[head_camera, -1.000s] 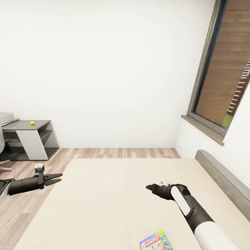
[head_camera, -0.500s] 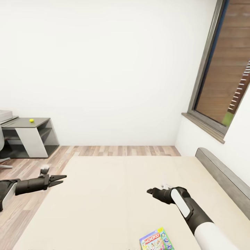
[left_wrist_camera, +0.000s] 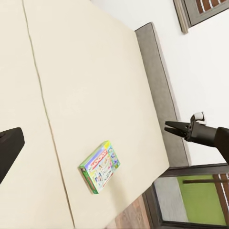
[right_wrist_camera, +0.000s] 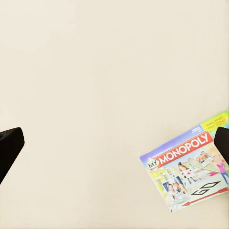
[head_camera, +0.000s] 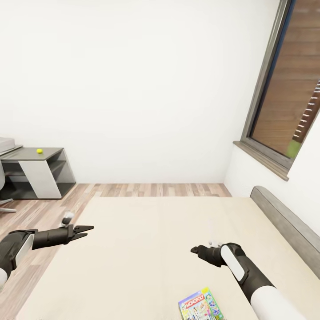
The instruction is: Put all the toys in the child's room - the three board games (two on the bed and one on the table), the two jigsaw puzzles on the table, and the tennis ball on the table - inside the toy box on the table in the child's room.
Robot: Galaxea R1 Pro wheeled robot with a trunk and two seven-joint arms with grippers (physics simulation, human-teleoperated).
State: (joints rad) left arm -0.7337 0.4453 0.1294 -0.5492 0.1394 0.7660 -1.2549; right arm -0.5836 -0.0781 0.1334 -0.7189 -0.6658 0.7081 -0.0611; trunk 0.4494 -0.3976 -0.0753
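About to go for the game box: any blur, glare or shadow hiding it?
Head view: even flat light, no glare; the game box is cut off by the frame's lower edge. Right wrist view: box lid sharp, title readable, right claw finger covering one corner. Left wrist view: box small but clear on the bed.

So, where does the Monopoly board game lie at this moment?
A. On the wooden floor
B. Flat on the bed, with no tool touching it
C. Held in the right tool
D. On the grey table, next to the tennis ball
B: the Monopoly board game lies flat on the bed, apart from the right tool.
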